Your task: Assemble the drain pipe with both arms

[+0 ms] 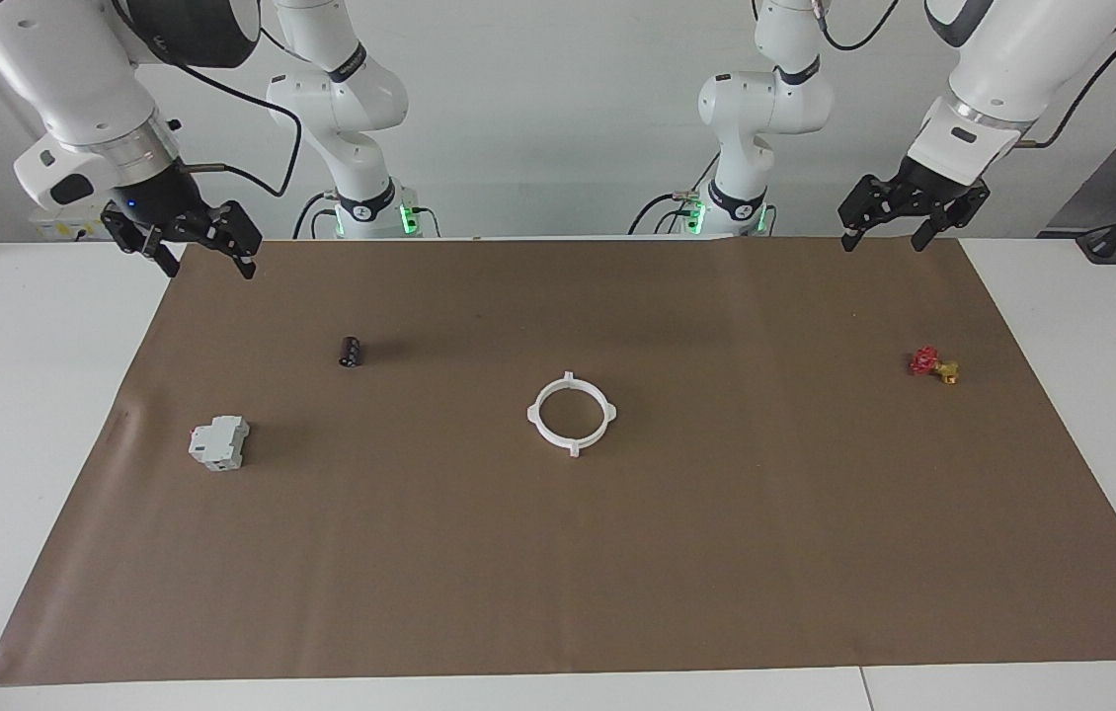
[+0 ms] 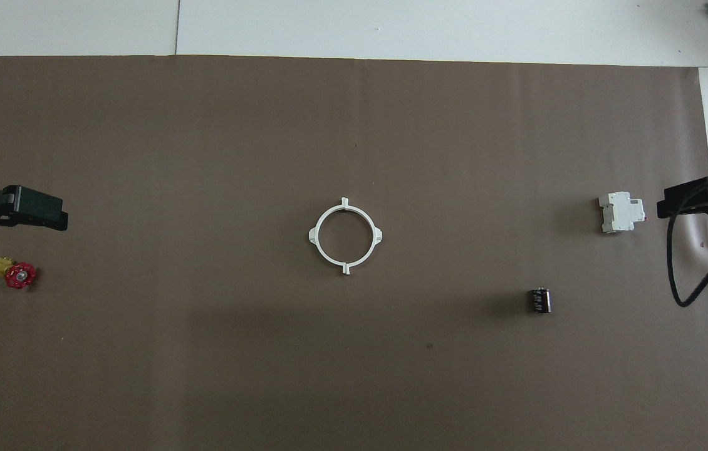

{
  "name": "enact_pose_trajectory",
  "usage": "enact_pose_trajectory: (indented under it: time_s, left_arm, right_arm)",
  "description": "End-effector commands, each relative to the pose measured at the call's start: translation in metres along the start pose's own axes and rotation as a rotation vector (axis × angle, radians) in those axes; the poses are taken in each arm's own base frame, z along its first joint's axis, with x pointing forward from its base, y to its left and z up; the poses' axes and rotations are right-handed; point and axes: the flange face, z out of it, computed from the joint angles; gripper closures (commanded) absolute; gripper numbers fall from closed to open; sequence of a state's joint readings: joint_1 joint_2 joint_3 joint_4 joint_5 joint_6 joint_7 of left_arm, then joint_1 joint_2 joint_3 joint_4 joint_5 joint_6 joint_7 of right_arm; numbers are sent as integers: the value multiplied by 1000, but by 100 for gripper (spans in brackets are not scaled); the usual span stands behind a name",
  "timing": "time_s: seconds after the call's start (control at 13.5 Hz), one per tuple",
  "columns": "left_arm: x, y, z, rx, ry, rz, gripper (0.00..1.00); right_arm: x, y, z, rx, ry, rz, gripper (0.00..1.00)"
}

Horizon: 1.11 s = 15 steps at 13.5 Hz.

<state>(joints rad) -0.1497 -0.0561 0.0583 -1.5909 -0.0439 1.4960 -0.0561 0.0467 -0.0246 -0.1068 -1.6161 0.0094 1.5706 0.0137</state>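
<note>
The drain pipe (image 1: 570,415) lies as a closed ring mid-tabletop (image 1: 617,573), nothing touching it. A dark cylinder (image 1: 351,351) and a grey-white block (image 1: 219,442) sit well apart toward the right arm's end, a red-and-yellow valve (image 1: 933,364) toward the left arm's. The left gripper (image 1: 882,237) and right gripper (image 1: 204,259) hang raised, jaws spread wide, empty

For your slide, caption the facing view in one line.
White drain pipe ring lies mid-mat, untouched; left gripper and right gripper, fingers open, hang above the mat's corners.

White drain pipe (image 1: 570,416) ring, four tabs, closed, flat, mid-mat.
</note>
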Motion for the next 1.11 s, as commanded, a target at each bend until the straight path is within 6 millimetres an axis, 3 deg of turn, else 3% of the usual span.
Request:
enact_pose_trajectory:
  time_s: [0.0,0.52,1.04]
  left_arm:
    - [3,-5,-5,-3,50,-11,0]
    - [11,-12,8,15,89,-15,0]
    - [11,-11,8,15,91,-14,0]
  right_arm:
    - [-7,1,-1,10,8,-16,0]
    - [-6,1,0,10,7,-16,0]
    - [-7,2,-1,9,8,-16,0]
